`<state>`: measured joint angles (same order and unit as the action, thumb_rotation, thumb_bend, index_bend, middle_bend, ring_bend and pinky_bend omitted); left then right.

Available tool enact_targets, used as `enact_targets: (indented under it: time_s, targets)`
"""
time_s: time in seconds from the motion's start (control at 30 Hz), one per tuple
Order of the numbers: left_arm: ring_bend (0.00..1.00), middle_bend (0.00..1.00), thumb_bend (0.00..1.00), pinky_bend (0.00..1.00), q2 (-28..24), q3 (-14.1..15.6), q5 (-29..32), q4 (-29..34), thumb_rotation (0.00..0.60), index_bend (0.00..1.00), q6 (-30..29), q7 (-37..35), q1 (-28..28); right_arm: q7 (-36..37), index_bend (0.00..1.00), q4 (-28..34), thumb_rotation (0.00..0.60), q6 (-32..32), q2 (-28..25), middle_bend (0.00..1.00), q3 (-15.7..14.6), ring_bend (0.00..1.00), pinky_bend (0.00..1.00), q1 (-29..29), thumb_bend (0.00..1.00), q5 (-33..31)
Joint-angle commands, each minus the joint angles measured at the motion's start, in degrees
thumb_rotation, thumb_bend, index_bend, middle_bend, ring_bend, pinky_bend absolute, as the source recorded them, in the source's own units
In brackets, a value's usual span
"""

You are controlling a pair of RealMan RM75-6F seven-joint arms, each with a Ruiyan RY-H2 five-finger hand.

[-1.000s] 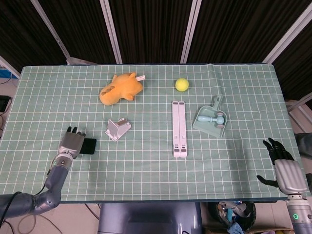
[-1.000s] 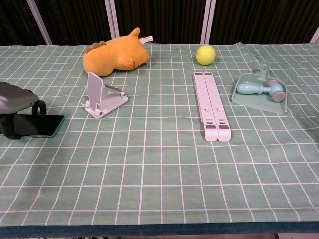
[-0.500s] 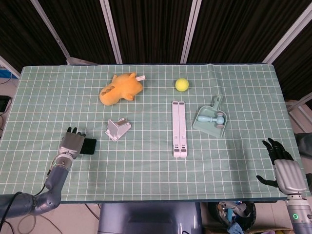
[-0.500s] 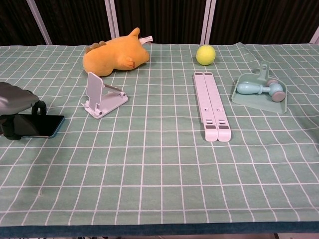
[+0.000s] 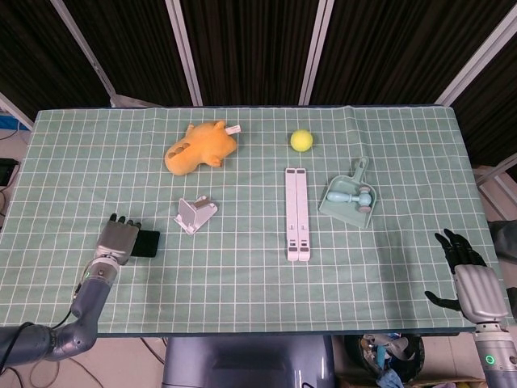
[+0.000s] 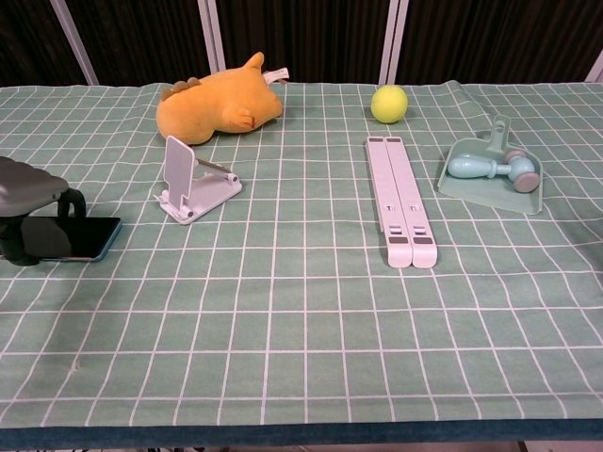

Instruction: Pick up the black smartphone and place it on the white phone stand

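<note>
While the head view alone shows the right hand (image 5: 471,275) off the table's near right corner, fingers spread and holding nothing, both views show the left hand (image 5: 116,238) cupped over one black smartphone (image 6: 71,238) lying flat on the cloth; whether it grips is unclear. Beyond stand one white phone stand (image 5: 195,214), one folded white stand (image 5: 296,213), one dustpan (image 5: 349,198), one plush toy (image 5: 199,146), and one ball (image 5: 301,141).

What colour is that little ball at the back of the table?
The ball is yellow-green, like a tennis ball; the chest view shows it best.
</note>
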<state>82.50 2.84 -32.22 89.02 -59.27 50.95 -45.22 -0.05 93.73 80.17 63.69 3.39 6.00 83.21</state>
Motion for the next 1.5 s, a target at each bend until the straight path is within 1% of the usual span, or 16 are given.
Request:
enact_targets:
  time_s: [0.03,0.23,0.33,0.5,0.6,0.77,0.93,1.03,1.1,1.2,1.37,1.5]
  targets:
    - [0.17,0.57,0.33,0.15,-1.1,-0.5,-1.8,1.1,0.6,0.52,-0.6,-2.1,0.8,0.0,0.0,0.0,0.6,0.0,0.0,0.0,0.0,0.0,0.21,0.0,0.1,0.1]
    - [0.18,0.58,0.34,0.16,-3.6,-2.2,-4.0,4.0,0.6,0.53,-1.6,-6.3,1.9,0.2,0.0,0.0,0.6,0.1,0.0,0.0,-0.1,0.0,0.21,0.0,0.1,0.2]
    - [0.18,0.58,0.34,0.16,-5.1,-3.7,-4.4,6.4,0.6,0.53,-2.5,-8.7,2.6,0.4,0.0,0.1,0.6,-0.1,-0.1,0.0,0.0,0.0,0.21,0.0,0.11,0.0]
    - [0.18,0.58,0.34,0.16,-7.4,-7.0,-4.1,11.5,0.6,0.53,-5.5,-13.2,3.9,0.7,0.0,0.2,0.6,-0.2,-0.2,0.0,0.0,0.0,0.21,0.0,0.11,0.0]
    - [0.19,0.58,0.34,0.18,-8.5,-9.3,-4.1,14.8,0.6,0.53,-7.5,-17.1,5.3,0.8,0.0,0.3,0.6,-0.2,-0.2,0.0,0.0,0.0,0.21,0.0,0.1,-0.1]
    - [0.19,0.58,0.34,0.18,-8.3,-12.8,-6.9,18.4,0.6,0.52,-12.4,-24.2,8.1,1.1,0.0,0.4,0.6,-0.4,-0.3,0.0,-0.1,0.0,0.21,0.0,0.11,0.0]
    - [0.19,0.58,0.34,0.18,-5.6,-17.1,-6.8,20.1,0.6,0.52,-16.8,-30.1,9.8,1.3,0.0,0.6,0.6,-0.6,-0.4,0.0,-0.2,0.0,0.21,0.1,0.11,0.0]
    - [0.19,0.58,0.34,0.18,-3.0,-19.0,-6.3,19.8,0.6,0.52,-19.1,-31.8,10.1,1.5,0.0,0.6,0.6,-0.7,-0.5,0.0,-0.2,0.0,0.21,0.1,0.1,0.0]
    - [0.19,0.58,0.34,0.18,-0.6,-20.7,-4.9,19.7,0.6,0.52,-20.3,-33.0,10.1,1.7,0.0,0.7,0.6,-0.7,-0.5,0.0,-0.2,0.0,0.21,0.1,0.1,0.0]
    - [0.19,0.58,0.34,0.18,2.4,-22.2,-4.1,18.8,0.6,0.51,-22.0,-33.8,9.9,1.8,0.0,0.8,0.6,-0.8,-0.6,0.0,-0.3,0.0,0.21,0.1,0.1,0.0]
    - [0.19,0.58,0.34,0.18,7.6,-25.8,-0.2,19.7,0.6,0.5,-23.7,-38.1,10.7,1.9,0.0,0.9,0.6,-1.0,-0.6,0.0,-0.3,0.0,0.21,0.2,0.1,-0.1]
    - [0.19,0.58,0.34,0.18,10.9,-25.7,-0.7,18.2,0.6,0.5,-25.2,-38.9,10.9,2.1,0.0,1.0,0.6,-1.0,-0.7,0.0,-0.4,0.0,0.21,0.1,0.1,0.0]
